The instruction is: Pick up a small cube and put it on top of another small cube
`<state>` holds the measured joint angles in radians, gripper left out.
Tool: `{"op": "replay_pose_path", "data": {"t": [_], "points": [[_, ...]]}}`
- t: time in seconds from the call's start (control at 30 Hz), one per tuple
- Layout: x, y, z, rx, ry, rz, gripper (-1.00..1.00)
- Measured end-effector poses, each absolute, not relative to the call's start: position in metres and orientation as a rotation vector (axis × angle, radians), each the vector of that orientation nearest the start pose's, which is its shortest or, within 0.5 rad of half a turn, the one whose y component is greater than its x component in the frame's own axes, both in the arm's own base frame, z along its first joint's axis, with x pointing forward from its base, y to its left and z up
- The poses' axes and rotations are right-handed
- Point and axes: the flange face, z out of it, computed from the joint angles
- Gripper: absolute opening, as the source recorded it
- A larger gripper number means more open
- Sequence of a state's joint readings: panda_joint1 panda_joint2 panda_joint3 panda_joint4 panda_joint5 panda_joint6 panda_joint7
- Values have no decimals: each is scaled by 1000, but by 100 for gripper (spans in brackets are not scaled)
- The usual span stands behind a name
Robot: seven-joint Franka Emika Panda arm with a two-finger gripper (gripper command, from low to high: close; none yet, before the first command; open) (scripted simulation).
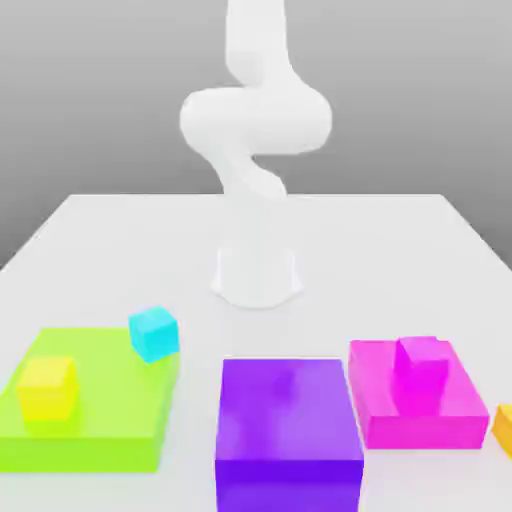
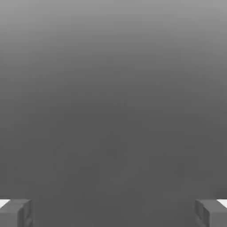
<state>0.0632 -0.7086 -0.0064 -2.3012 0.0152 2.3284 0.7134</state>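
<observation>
On the white table [image 1: 100,240], as seen in the exterior view, the following are recorded, clock directions being taken from the centre of that view:

Item 1. Robot arm [image 1: 255,130], white, at 12 o'clock; its round base [image 1: 257,278] is set on the table just below centre.

Item 2. Green platform [image 1: 95,425], flat and wide, at 8 o'clock. A yellow cube [image 1: 47,388] is stood on its top near the exterior view's left edge.

Item 3. Cyan cube [image 1: 154,333], small, at 8 o'clock and nearer the centre than the yellow one. It is seen at the green platform's far corner, tilted a little; whether it rests on the platform or on the table behind it cannot be told for certain.

Item 4. Purple block [image 1: 288,430], large, at 6 o'clock, between the green platform and the pink one.

Item 5. Pink platform [image 1: 415,405], at 4 o'clock, with a pink cube [image 1: 424,365] of the same colour stood on top, well apart from the cyan cube.

Item 6. Orange object [image 1: 504,428], cut off by the exterior view's right edge at 4 o'clock; probably another cube.

Item 7. Gripper [image 2: 113,213], noted in the hand view: two grey fingertips [image 2: 15,213] are set far apart at opposite sides, the jaws spread wide with nothing held between them, a plain grey background behind
</observation>
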Motion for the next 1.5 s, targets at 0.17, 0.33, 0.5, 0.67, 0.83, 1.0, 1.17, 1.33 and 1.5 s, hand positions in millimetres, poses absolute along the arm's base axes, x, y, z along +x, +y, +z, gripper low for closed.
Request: {"op": "replay_pose_path", "data": {"t": [0.17, 0.33, 0.5, 0.67, 0.83, 1.0, 1.17, 1.33, 1.5], "points": [[434, 76, 610, -2729, 532, -787, 0], [466, 140, 532, -2858, 172, -628, 0], [475, 206, 446, -2934, -210, -466, 0], [454, 280, 357, -2944, -645, -300, 0], [428, 320, 265, -2916, -1016, -136, 0], [394, 348, 180, -2848, -1319, -9, 0], [391, 349, 137, -2843, -1337, -1, -100], [391, 349, 134, -2843, -1339, 2, -100], [390, 345, 192, -2849, -1317, 4, -100]]}}
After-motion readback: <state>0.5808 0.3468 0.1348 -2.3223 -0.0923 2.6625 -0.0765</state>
